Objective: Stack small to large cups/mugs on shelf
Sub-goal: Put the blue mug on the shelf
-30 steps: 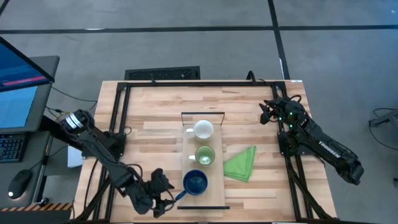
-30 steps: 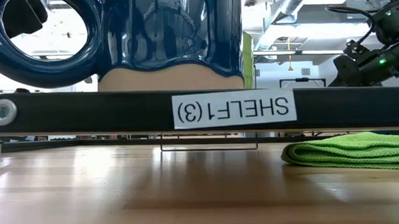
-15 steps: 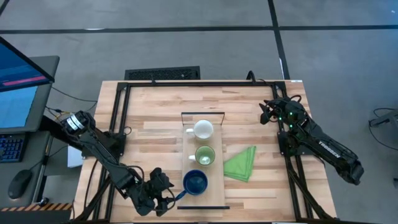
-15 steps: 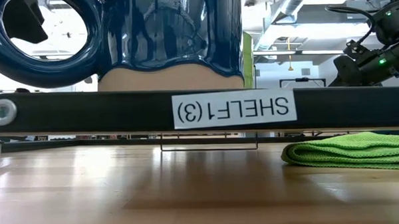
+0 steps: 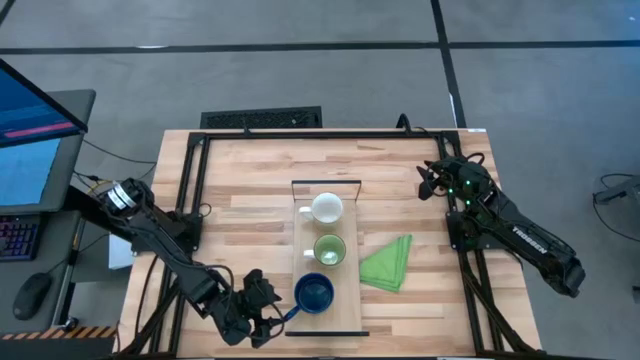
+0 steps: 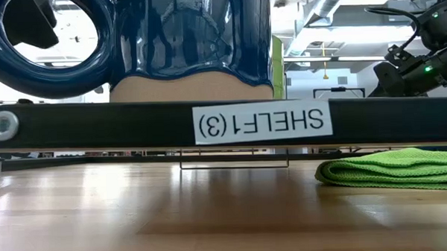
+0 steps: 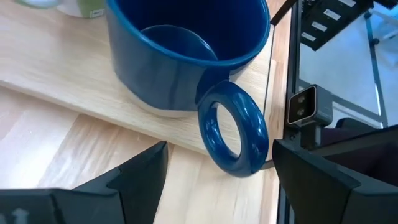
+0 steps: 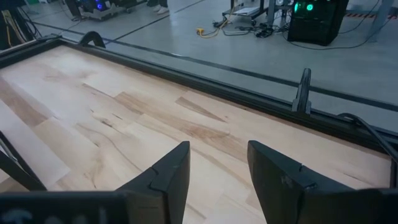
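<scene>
Now the left gripper (image 5: 268, 308), fingers spread wide, flanks the handle of the dark blue mug (image 5: 314, 293) at the shelf's (image 5: 345, 312) six o'clock end, while the right gripper (image 5: 430, 181) waits parted at two o'clock.

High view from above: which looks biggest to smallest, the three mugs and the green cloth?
1. Green cloth.
2. Dark blue mug.
3. Light green mug and white mug look about alike; I cannot rank them.
</scene>
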You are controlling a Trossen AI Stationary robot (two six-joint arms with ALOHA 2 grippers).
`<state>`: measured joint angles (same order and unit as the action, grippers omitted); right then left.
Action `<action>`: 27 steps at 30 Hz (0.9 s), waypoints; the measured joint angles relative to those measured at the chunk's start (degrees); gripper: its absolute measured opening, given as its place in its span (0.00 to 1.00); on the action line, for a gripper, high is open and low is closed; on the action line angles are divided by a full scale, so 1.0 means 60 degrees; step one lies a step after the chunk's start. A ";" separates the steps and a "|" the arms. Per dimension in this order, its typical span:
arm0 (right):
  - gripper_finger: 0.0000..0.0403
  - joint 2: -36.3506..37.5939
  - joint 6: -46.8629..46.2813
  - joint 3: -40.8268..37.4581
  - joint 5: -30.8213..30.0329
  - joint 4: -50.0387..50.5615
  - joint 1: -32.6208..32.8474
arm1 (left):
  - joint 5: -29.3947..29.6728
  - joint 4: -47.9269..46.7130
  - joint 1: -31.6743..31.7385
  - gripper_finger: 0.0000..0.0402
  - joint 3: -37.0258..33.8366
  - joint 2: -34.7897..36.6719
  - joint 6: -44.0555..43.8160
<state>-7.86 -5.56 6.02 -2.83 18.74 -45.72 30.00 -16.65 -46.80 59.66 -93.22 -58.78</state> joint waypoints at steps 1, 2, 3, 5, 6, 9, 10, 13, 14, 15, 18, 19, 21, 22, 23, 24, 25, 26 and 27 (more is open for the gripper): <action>0.45 0.0000 -0.0001 0.0000 0.0000 0.0000 -0.0002 | -0.0084 0.0105 0.0036 0.70 0.0000 -0.0065 0.0173; 0.45 0.0000 -0.0004 0.0000 0.0000 0.0000 -0.0002 | -0.0178 0.0192 0.0054 0.70 0.0000 -0.0114 0.0378; 0.45 0.0000 -0.0004 -0.0003 -0.0004 0.0000 -0.0002 | -0.0248 0.0229 0.0060 0.70 -0.0004 -0.0126 0.0526; 0.45 0.0000 -0.0004 0.0000 -0.0004 0.0000 -0.0001 | -0.0293 0.0632 0.0119 0.70 0.0000 -0.0214 0.0739; 0.45 0.0000 -0.0002 0.0000 -0.0003 -0.0002 -0.0002 | -0.0379 0.0727 0.0132 0.70 0.0007 -0.0255 0.0885; 0.45 0.0000 -0.0007 0.0000 -0.0004 -0.0001 -0.0002 | -0.0430 0.0750 0.0178 0.70 -0.0005 -0.0317 0.0918; 0.45 0.0000 -0.0007 0.0000 -0.0007 -0.0004 -0.0002 | -0.0449 0.0774 0.0245 0.70 0.0014 -0.0389 0.0824; 0.45 0.0000 -0.0007 0.0000 -0.0005 0.0001 -0.0002 | -0.0558 0.0572 0.0382 0.70 -0.0014 -0.0605 0.0627; 0.45 0.0000 -0.0007 0.0000 -0.0006 0.0000 -0.0002 | -0.0673 0.0647 0.0435 0.70 -0.0004 -0.0696 0.0602; 0.45 0.0000 -0.0007 0.0000 -0.0007 0.0000 -0.0002 | -0.0776 0.0559 0.0481 0.70 -0.0004 -0.0749 0.0539; 0.45 0.0000 -0.0007 0.0000 -0.0007 -0.0001 -0.0002 | -0.0951 0.0605 0.0613 0.70 -0.0006 -0.0879 0.0506; 0.45 0.0000 -0.0004 0.0000 -0.0007 0.0000 -0.0002 | -0.0956 0.0572 0.0632 0.70 -0.0007 -0.0896 0.0529; 0.45 0.0000 -0.0007 0.0000 -0.0007 0.0000 -0.0002 | -0.0951 0.0621 0.0632 0.70 -0.0007 -0.0891 0.0685; 0.45 0.0000 -0.0004 0.0000 -0.0007 -0.0004 -0.0002 | -0.0935 0.0620 0.0647 0.70 -0.0004 -0.0887 0.0732; 0.45 0.0000 -0.0004 0.0000 -0.0006 -0.0004 -0.0002 | -0.0929 0.0547 0.0663 0.70 -0.0004 -0.0887 0.0794; 0.45 0.0000 -0.0004 0.0000 -0.0007 0.0000 -0.0002 | -0.0945 0.0443 0.0682 0.70 -0.0004 -0.0887 0.0847; 0.45 0.0000 -0.0004 0.0000 -0.0007 -0.0001 -0.0002 | -0.0964 0.0367 0.0722 0.70 -0.0004 -0.0887 0.0860; 0.45 0.0000 -0.0004 0.0000 -0.0007 -0.0004 -0.0002 | -0.0961 0.0254 0.0758 0.70 -0.0004 -0.0887 0.0851; 0.45 0.0000 -0.0004 0.0000 -0.0007 0.0000 -0.0002 | -0.0958 0.0084 0.0794 0.70 -0.0004 -0.0887 0.0806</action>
<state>-7.86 -5.58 6.02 -2.87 18.74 -45.74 24.25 -16.15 -42.03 59.64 -98.54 -53.95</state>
